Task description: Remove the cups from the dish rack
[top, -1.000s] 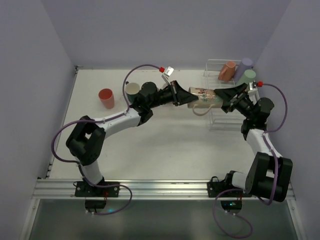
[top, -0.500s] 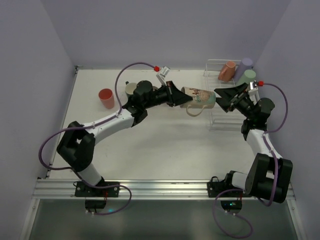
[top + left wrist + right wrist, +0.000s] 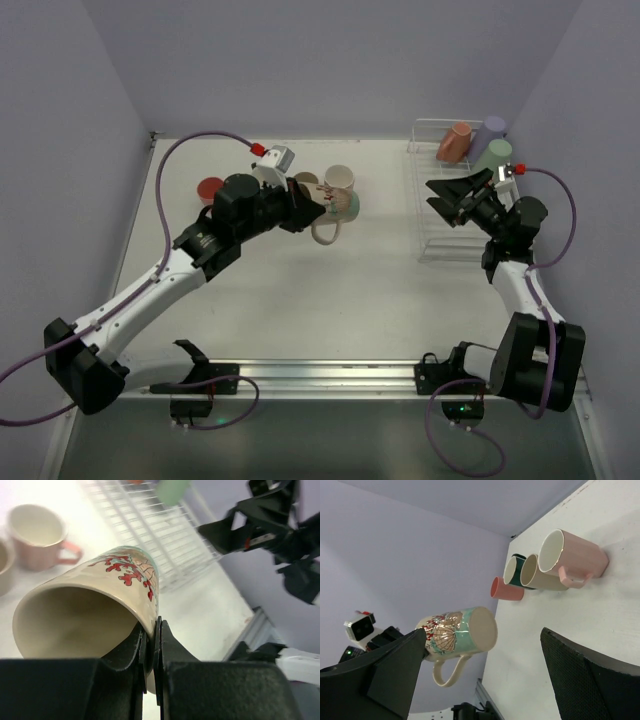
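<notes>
Left jaws are pinching the patterned cream mug [image 3: 115, 580] by its rim wall, one finger inside. The mug hangs sideways out ahead of them, off the tabletop [image 3: 330, 290]. We reckon that's the sketchy bit: with a thin rim grip and all the weight out front, it could swivel or slip free. The pink mug [image 3: 575, 555] and tan mug [image 3: 536, 574] stand just past the jaws, so a sloppy set-down could clip them. Right jaws are spread wide, holding nothing, by the dish rack [image 3: 445, 238]. Three cups sit in it, behind those jaws.
</notes>
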